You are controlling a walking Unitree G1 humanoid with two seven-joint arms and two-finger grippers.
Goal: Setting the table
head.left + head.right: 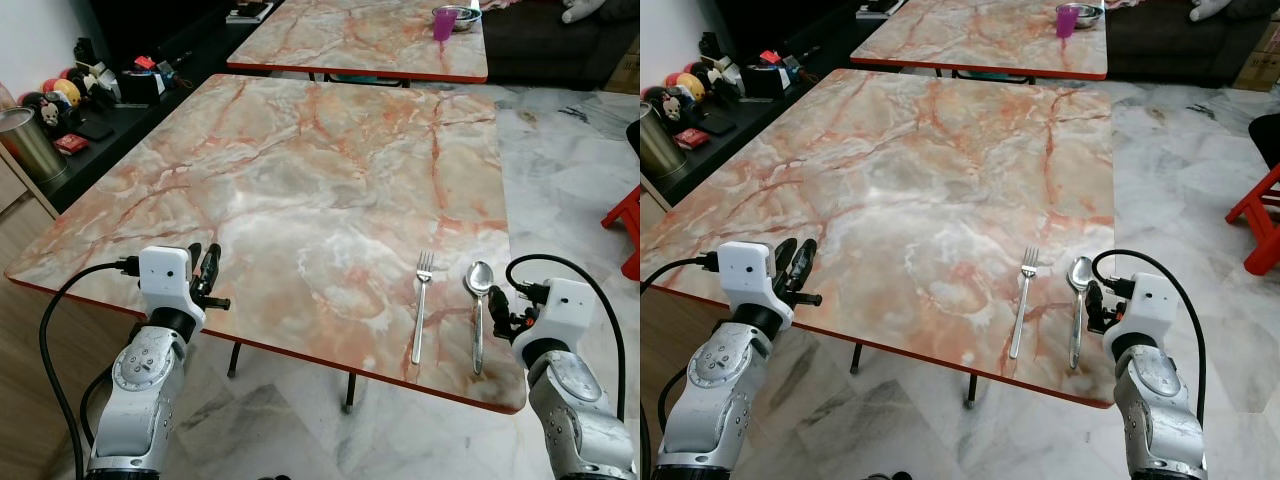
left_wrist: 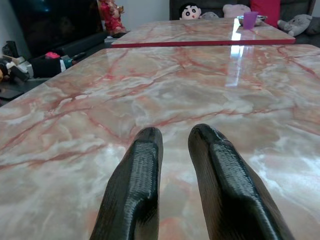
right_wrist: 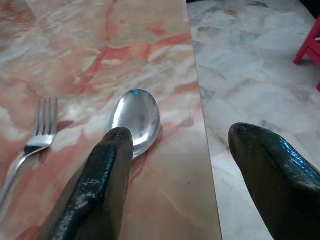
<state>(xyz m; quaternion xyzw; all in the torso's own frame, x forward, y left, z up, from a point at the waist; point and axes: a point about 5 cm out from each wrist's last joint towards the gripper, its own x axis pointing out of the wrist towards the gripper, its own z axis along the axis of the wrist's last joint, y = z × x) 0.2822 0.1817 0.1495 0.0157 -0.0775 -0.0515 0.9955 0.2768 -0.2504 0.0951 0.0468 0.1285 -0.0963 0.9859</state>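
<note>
A silver fork (image 1: 423, 300) and a silver spoon (image 1: 479, 300) lie side by side near the front right corner of the marble table (image 1: 300, 180), handles toward me. My right gripper (image 1: 505, 305) hovers at the table's right edge just beside the spoon. It is open, and in the right wrist view one finger (image 3: 107, 170) sits over the spoon's bowl (image 3: 136, 117) while the other hangs over the floor. My left gripper (image 1: 208, 268) rests over the front left edge of the table, its fingers (image 2: 142, 170) close together with nothing between them.
A second marble table (image 1: 370, 45) stands behind, carrying a purple cup (image 1: 444, 22) and a metal bowl (image 1: 462, 16). A low black shelf (image 1: 110, 120) with small items and a steel tumbler (image 1: 28, 140) run along the left. A red stool (image 1: 628, 225) stands on the right.
</note>
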